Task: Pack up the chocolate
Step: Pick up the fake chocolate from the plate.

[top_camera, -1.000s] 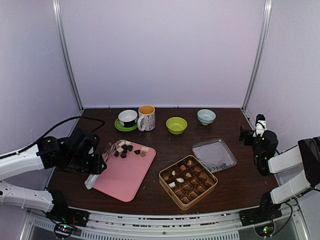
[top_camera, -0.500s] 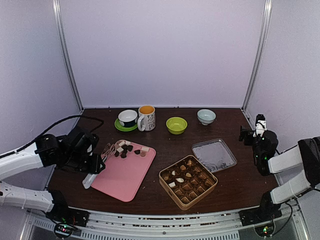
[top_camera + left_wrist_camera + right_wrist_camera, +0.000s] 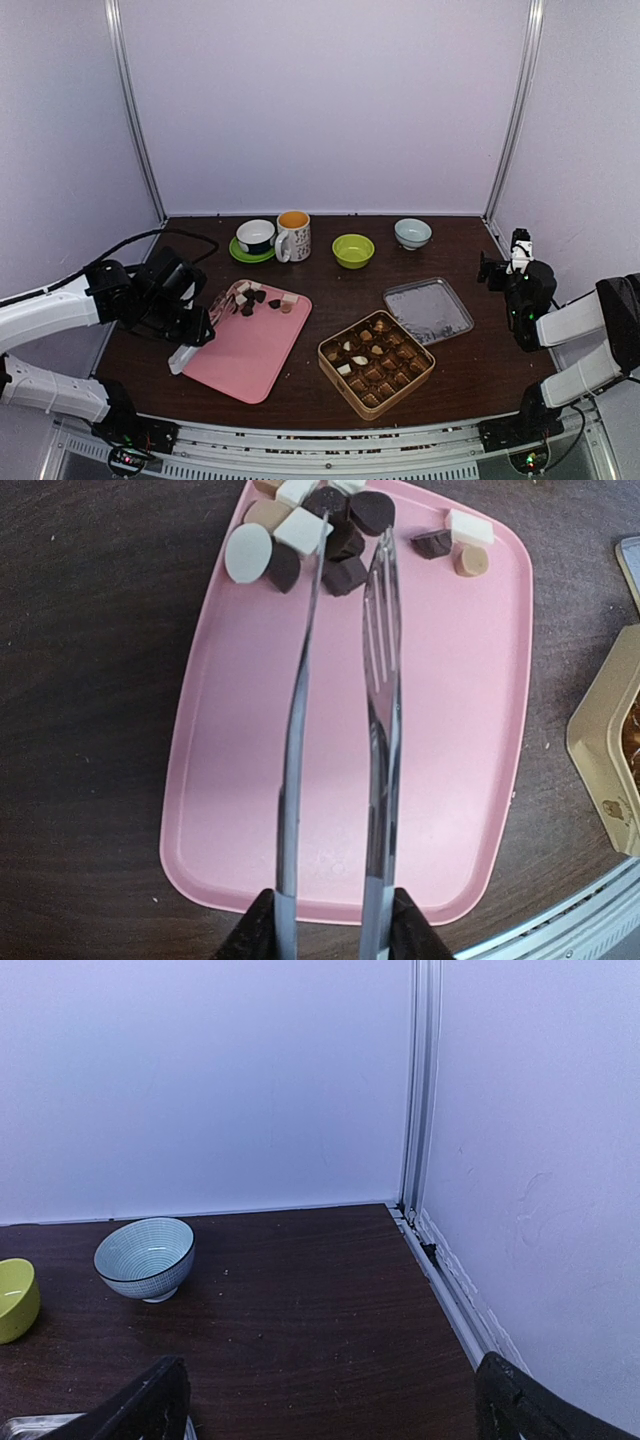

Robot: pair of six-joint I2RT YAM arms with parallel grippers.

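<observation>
The chocolate point(image 3: 254, 297) is a small pile of dark, tan and white pieces at the far end of a pink tray point(image 3: 250, 350). In the left wrist view the chocolate point(image 3: 322, 532) lies at the tray's point(image 3: 440, 730) top edge. My left gripper point(image 3: 192, 326) point(image 3: 335, 935) is shut on metal tongs point(image 3: 340, 710). The tong blades are apart, with their tips over the dark pieces. An open gold tin point(image 3: 376, 363) point(image 3: 605, 740) holds several chocolates in its compartments. My right gripper point(image 3: 492, 268) point(image 3: 335, 1410) is open and empty at the right edge.
The tin's lid point(image 3: 428, 310) lies upside down right of the tin. Along the back stand a cup on a green saucer point(image 3: 256, 236), a mug point(image 3: 293, 235), a green bowl point(image 3: 353, 250) and a blue-white bowl point(image 3: 413, 233) point(image 3: 145, 1257). Walls enclose the table.
My left arm has barely moved, still holding the tongs over the chocolate pile. The right arm has not moved.
</observation>
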